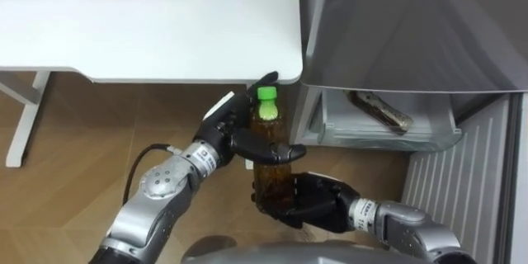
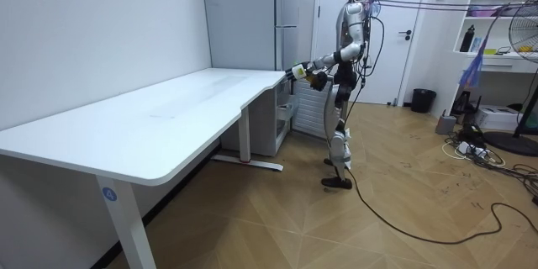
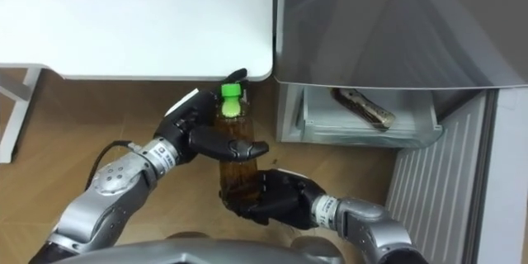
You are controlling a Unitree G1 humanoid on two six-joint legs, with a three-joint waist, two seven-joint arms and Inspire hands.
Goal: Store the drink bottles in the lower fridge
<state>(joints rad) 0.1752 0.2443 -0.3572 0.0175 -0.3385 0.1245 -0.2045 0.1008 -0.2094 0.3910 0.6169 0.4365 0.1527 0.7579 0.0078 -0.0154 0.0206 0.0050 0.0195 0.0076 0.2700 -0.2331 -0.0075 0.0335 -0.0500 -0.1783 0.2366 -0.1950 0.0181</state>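
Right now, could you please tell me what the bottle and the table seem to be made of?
The bottle looks like clear plastic: brown drink shows through it. Its cap is bright green, probably plastic. The table has a smooth matte white top, perhaps laminate.

No writing can be read anywhere. A round blue sticker on the near table leg bears a mark too small to make out. Any print on the brown bottle is illegible.
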